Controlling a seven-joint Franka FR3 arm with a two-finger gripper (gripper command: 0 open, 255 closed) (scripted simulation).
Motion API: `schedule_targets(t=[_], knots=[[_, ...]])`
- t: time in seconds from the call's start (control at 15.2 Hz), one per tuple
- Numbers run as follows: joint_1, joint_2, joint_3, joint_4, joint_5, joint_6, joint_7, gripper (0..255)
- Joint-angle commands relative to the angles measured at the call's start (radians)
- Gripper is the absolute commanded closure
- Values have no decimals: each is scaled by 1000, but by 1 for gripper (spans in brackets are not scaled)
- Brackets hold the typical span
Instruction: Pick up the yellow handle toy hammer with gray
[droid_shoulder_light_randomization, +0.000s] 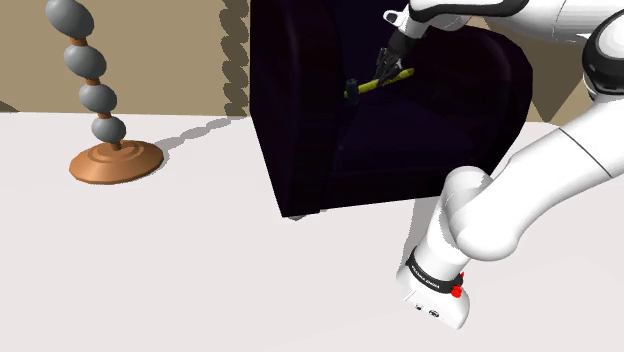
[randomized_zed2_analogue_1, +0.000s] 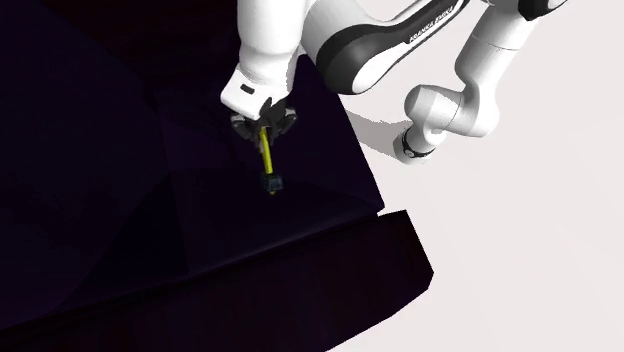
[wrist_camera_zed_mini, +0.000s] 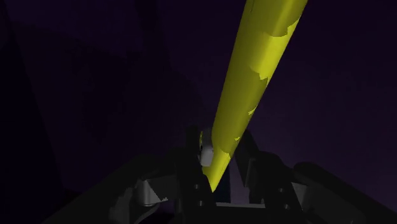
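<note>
Gripper (droid_shoulder_light_randomization: 387, 63) clamped on the yellow handle of the toy hammer (droid_shoulder_light_randomization: 372, 85), far from its dark head; presumably the slim handle suits its narrow grasp; armchair (droid_shoulder_light_randomization: 300, 150) beneath.

A dark purple armchair (droid_shoulder_light_randomization: 300, 120) stands on the pale floor (droid_shoulder_light_randomization: 150, 270), apart from a grey-beaded ornament (droid_shoulder_light_randomization: 98, 97) with a brown base.

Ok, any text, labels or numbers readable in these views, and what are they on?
"FRANKA EMIKA": white lettering on the arm's dark link, second exterior view; small, so only a likely reading.
White lettering on the black band around a white arm link, shoulder view: too small to read.
No text on the toy hammer or the armchair.
</note>
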Motion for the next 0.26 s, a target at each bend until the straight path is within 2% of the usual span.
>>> schedule_targets(t=[0.0, 0.2], knots=[[4, 5, 3, 31, 6, -27, -2, 255], [6, 8, 5, 48, 9, -42, -3, 255]])
